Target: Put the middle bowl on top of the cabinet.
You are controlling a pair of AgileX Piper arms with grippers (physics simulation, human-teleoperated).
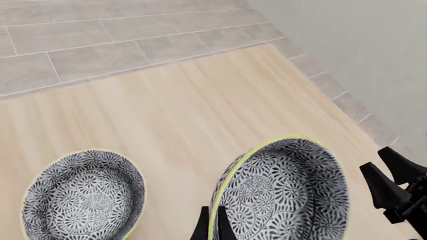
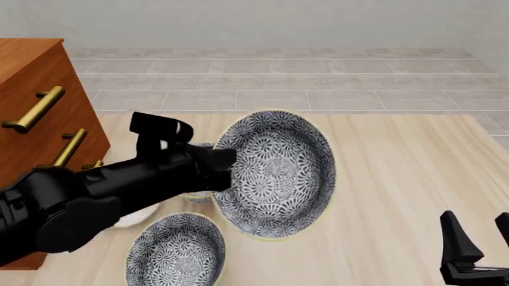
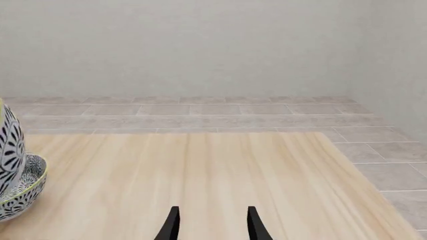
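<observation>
The middle bowl (image 2: 278,173), blue-and-white floral with a pale yellow-green rim, hangs above the table, tilted with its inside facing the front camera. My left gripper (image 2: 226,170) is shut on its left rim. In the left wrist view the fingers (image 1: 202,229) pinch the rim of this bowl (image 1: 287,190). The reddish-brown cabinet (image 2: 40,95) with brass handles stands at the far left, left of the raised bowl. My right gripper (image 2: 477,238) is open and empty at the lower right, and its fingers (image 3: 172,223) are spread apart over bare wood.
A second floral bowl (image 2: 175,250) sits on the table near the front edge, below the left arm. A third bowl (image 3: 23,195) rests on the table under the raised one. A small white plate (image 2: 135,217) peeks out beneath the arm. Tiled floor lies beyond the table's far edge.
</observation>
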